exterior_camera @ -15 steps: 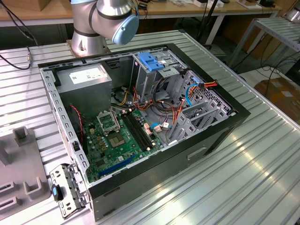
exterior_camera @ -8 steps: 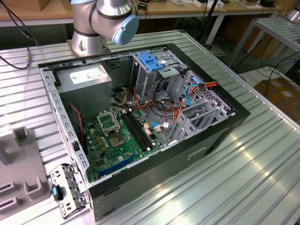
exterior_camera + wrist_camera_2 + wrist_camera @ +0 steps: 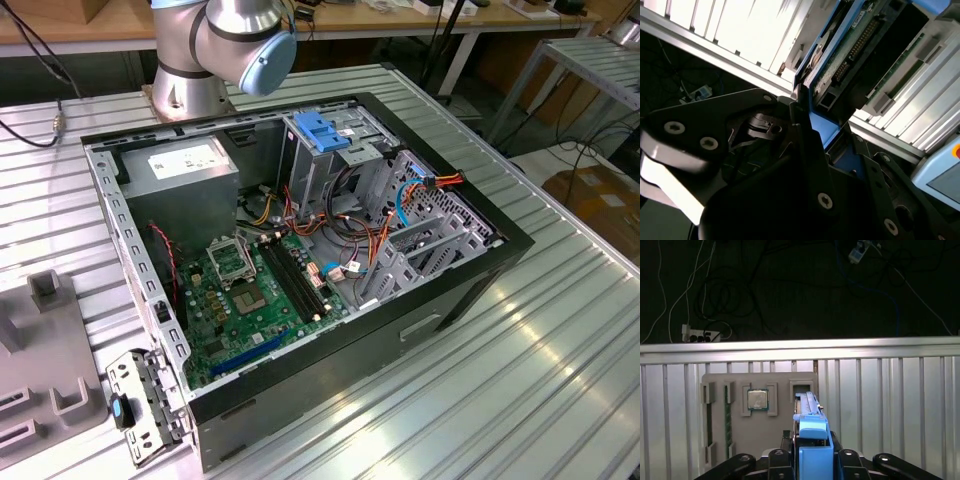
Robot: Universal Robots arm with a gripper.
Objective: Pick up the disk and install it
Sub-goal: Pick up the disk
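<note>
Starting at the left edge of the exterior view, I see a grey fixture tray [image 3: 70, 345] lying on the slatted aluminium table [image 3: 520, 380], just beside the open computer case [image 3: 330, 372]. Further right, inside the case, the green motherboard [image 3: 250, 300] lies flat on the case floor. The power supply [image 3: 180, 165] sits in the case's upper-left corner. The metal drive cage [image 3: 312, 165] with its blue plastic top stands upright near the top centre, with cables spilling to its right. The robot arm [image 3: 235, 40] stands on the table behind the case, at the top of the frame.

In the first wrist view a grey tray [image 3: 760, 440], to my eye the same one, lies left of centre with a processor chip [image 3: 758, 400] seated in it. Right of the chip the disk [image 3: 807, 407] shows edge-on. At the bottom centre the gripper [image 3: 814, 455] has a black finger on either side of the disk's blue side rail [image 3: 816, 432]. I judge it clamped on the disk.

The disk's long axis runs straight out from the fingers, away from the wrist and toward the tray's upright slot [image 3: 801, 388]. Whether its far end is clear of that slot I cannot tell.

In the second wrist view the gripper [image 3: 830, 145] takes up the lower part of the frame. The disk [image 3: 855, 55], at upper centre, shows its circuit-board face and connector against the table slats.

As I read it, the disk is on the tray's side of the bench. The drive cage is well apart from it, across the case toward the exterior view's right.
</note>
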